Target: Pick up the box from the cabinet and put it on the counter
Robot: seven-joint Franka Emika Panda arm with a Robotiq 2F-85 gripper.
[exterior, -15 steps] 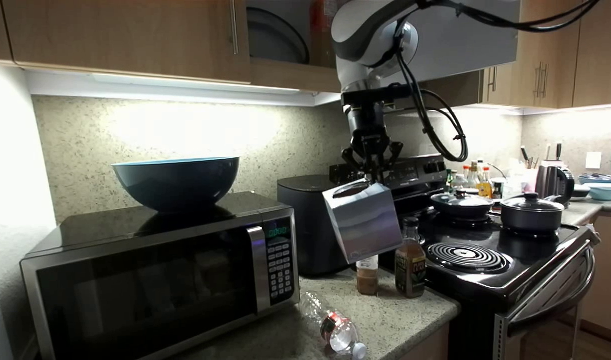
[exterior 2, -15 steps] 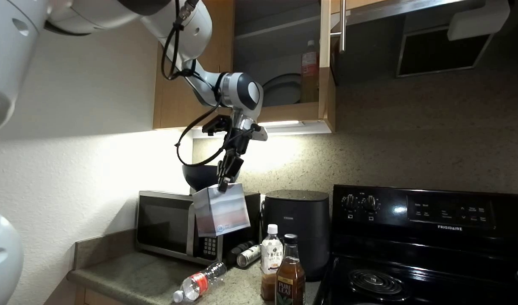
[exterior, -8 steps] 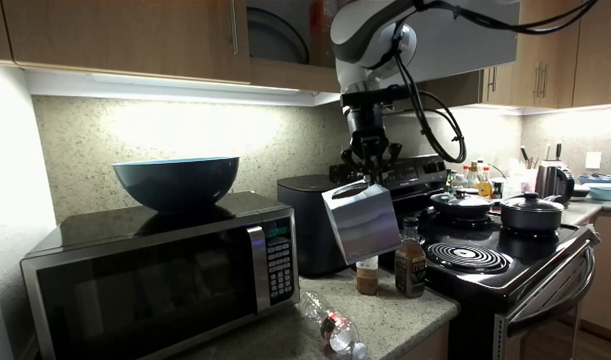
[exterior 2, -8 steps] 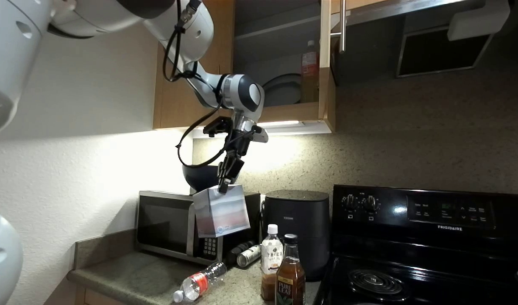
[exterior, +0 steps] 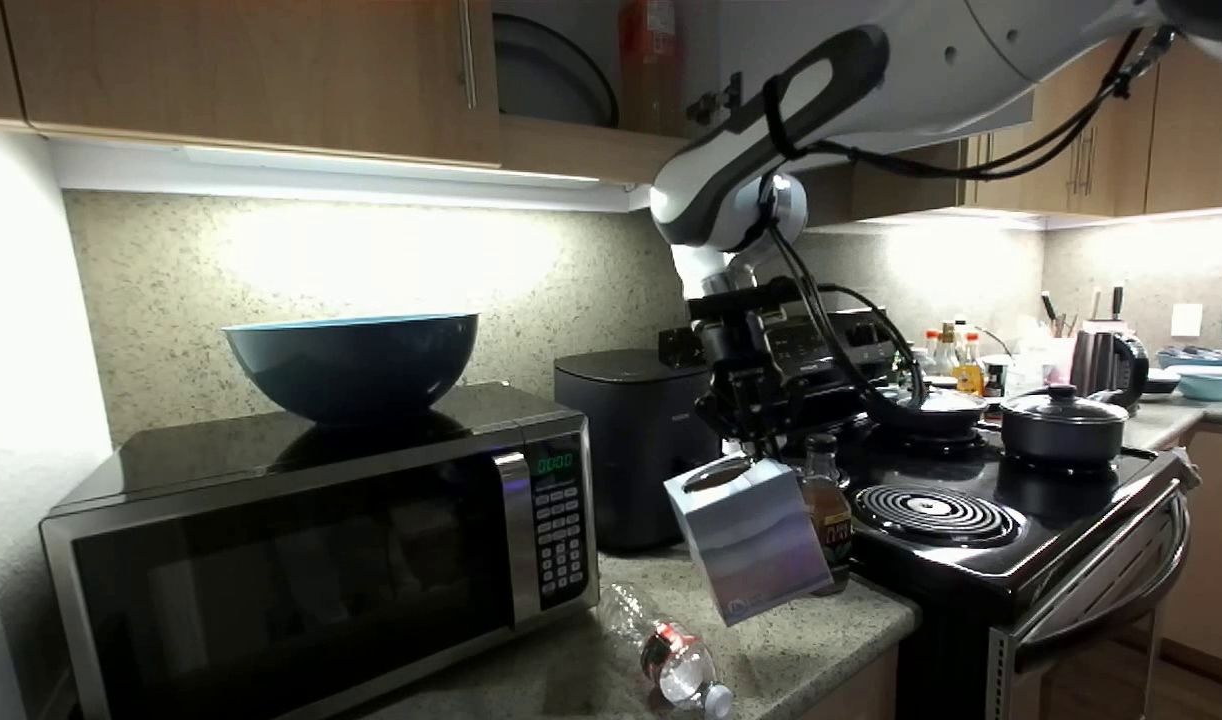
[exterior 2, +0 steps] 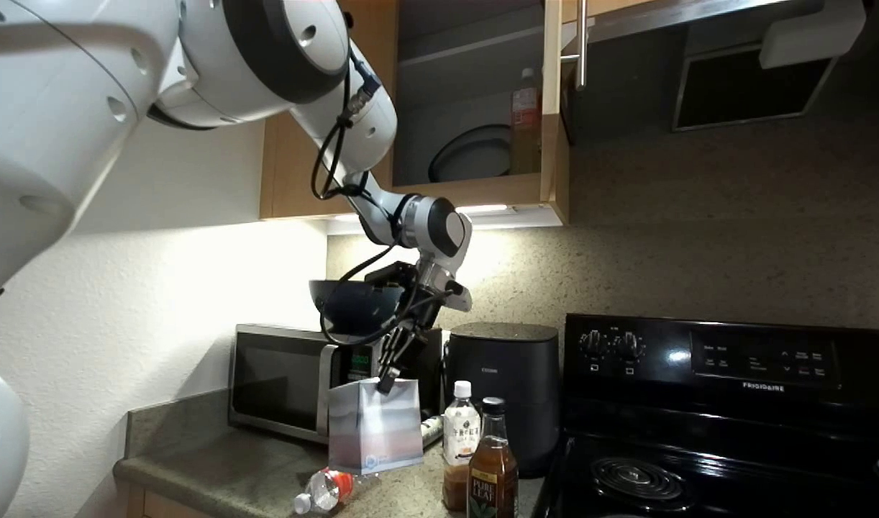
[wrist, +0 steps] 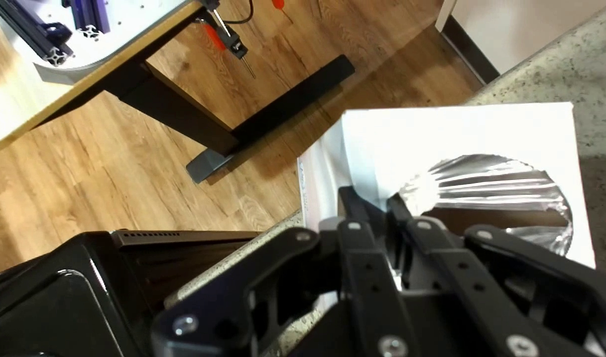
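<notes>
Placement seems in hand: our black pincer (wrist: pixel 371 197) grips the tilted, grey-white rectangular cardboard box (exterior: pixel 761 550) by its top, seemingly above the beige-grey stone-look counter (exterior: pixel 801 645). Next we should level and lower it, avoiding the red-labelled plastic bottle (exterior: pixel 674 655) at seven o'clock in both exterior views.

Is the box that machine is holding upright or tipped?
Tipped: in an exterior view, the box hangs from the gripper with its side edges slanting.

the arm (exterior: pixel 931 75) slants down, its tilted gripper (wrist: pixel 370 201) pinched tight.
</notes>
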